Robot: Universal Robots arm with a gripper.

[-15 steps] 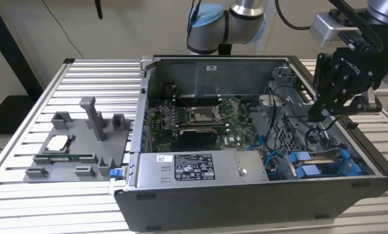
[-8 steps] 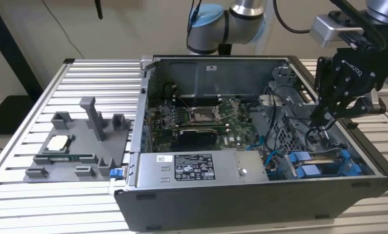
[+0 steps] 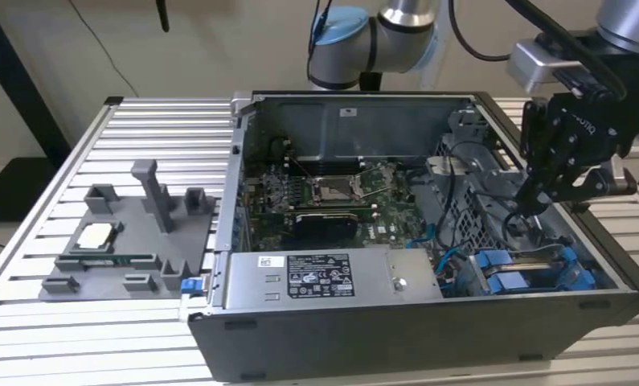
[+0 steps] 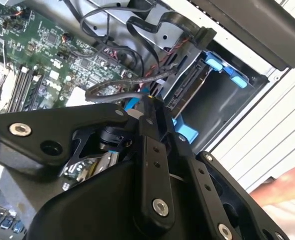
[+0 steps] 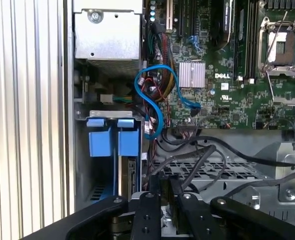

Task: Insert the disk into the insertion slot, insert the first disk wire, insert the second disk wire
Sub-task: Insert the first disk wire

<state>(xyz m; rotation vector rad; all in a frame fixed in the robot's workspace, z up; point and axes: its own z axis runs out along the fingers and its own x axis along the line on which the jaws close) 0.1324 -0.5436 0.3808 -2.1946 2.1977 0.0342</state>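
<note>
The disk [image 4: 188, 94] sits inside the insertion slot [image 3: 518, 272], with its connector end showing at the slot's open side. The first step therefore looks done, and a wire step is in hand. The tool [image 4: 150, 100] hangs just beside that open side of the slot. In the second wrist view its fingers are drawn together and a black disk wire [image 4: 112, 90] runs straight into their tips. I judge the tool clenched on that wire's end, though the plug itself is hidden between the fingers. Which of the two wires it is I cannot tell. A blue cable [image 5: 157, 92] loops over the motherboard [image 3: 335, 189] near the slot. The grey box with a white sticker [image 3: 319, 277] lies next to the slot, on the exterior view's left. A person's hand [image 4: 287, 187] shows over the desk [image 3: 137, 129], outside the case wall by the slot. Seating the plug would call for lining it square with the disk's connector and pressing gently, with the loose black cables kept clear.
</note>
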